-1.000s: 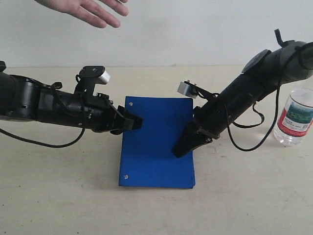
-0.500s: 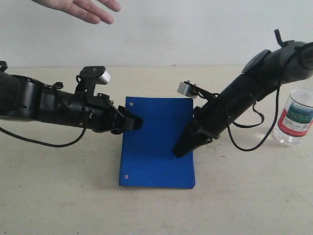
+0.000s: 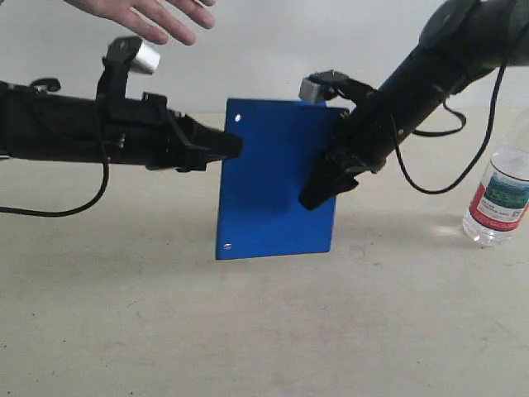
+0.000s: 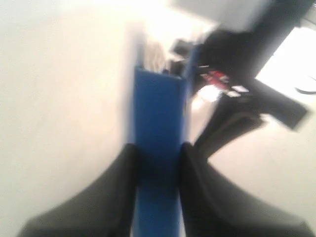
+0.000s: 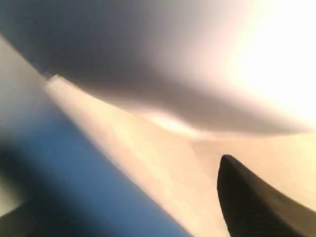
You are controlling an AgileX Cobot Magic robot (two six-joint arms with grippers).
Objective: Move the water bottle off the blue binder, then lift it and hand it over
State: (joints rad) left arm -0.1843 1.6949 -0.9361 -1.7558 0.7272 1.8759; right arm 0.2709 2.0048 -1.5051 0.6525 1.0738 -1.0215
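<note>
Pale beige tabletop (image 3: 264, 331) runs back to a plain white wall (image 3: 273, 50). The blue binder (image 3: 269, 182) is held upright over the table with its broad blue face toward the exterior camera. Two silver rivets show along the binder's left edge, one near the top corner (image 3: 238, 118) and one near the bottom corner (image 3: 227, 246). Whether the binder's lower edge touches the table cannot be told.

The left gripper (image 3: 231, 146) meets the binder at the upper part of its riveted edge. In the left wrist view its two black fingers (image 4: 118, 182) lie against both sides of the binder's narrow edge (image 4: 158, 113), so this pincer is clenched on the binder.

The right gripper (image 3: 312, 197) comes down at a slant onto the binder's opposite edge, about halfway up. The right wrist view is badly blurred. It shows a blue band of the binder (image 5: 74, 168), a pale strip beside it, and one dark finger (image 5: 252, 197) standing clear of the blue. From this I cannot tell whether that pincer is released or gripping.

The water bottle (image 3: 498, 198) stands upright on the table, well apart from the binder on the right gripper's side and touched by neither arm. A bare human hand (image 3: 149, 16) with spread fingers hangs above the left arm, higher than the binder's top edge.
</note>
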